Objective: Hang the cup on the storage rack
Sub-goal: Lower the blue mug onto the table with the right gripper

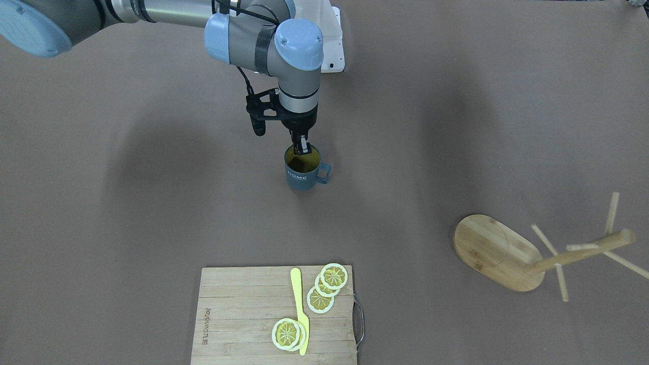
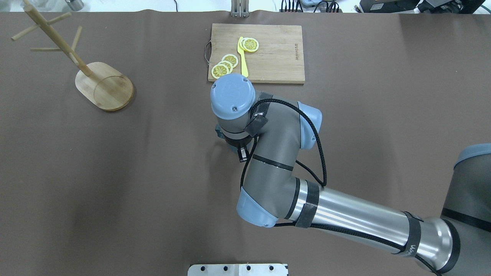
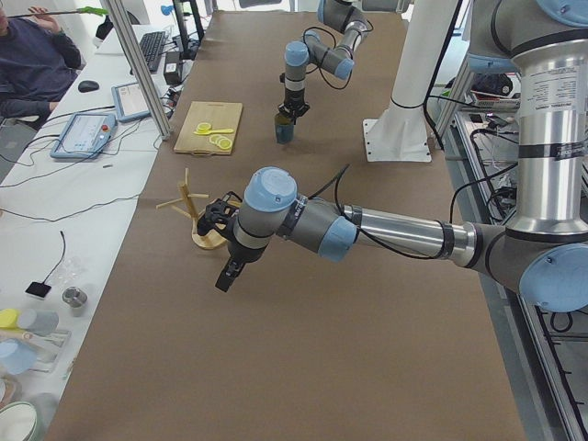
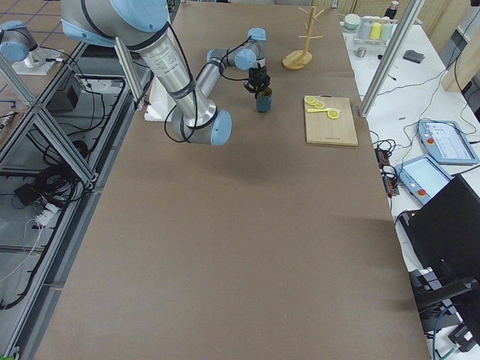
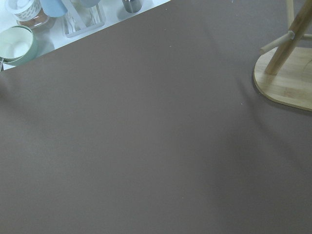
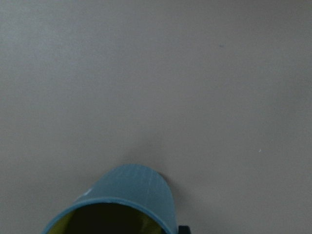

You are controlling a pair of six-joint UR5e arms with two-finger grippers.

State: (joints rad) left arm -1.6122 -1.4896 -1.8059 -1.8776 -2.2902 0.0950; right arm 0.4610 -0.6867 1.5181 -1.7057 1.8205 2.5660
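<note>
The right hand (image 1: 302,147) is pointed straight down and is closed on the rim of the cup (image 1: 303,176), at the side nearest the robot. The cup, blue-grey with a yellow inside, is kept upright directly beneath that hand, its handle turned toward the robot's left. Whether it touches the table (image 1: 152,203) cannot be told. The storage rack (image 1: 494,248) is seen upright, well apart from this hand on the robot's left, near the left hand (image 3: 228,273), which is empty, though whether its grip is open or closed cannot be told. Beyond the right hand, away from the robot, a cutting board (image 1: 243,314) with lemon slices (image 1: 333,276) is laid.
</note>
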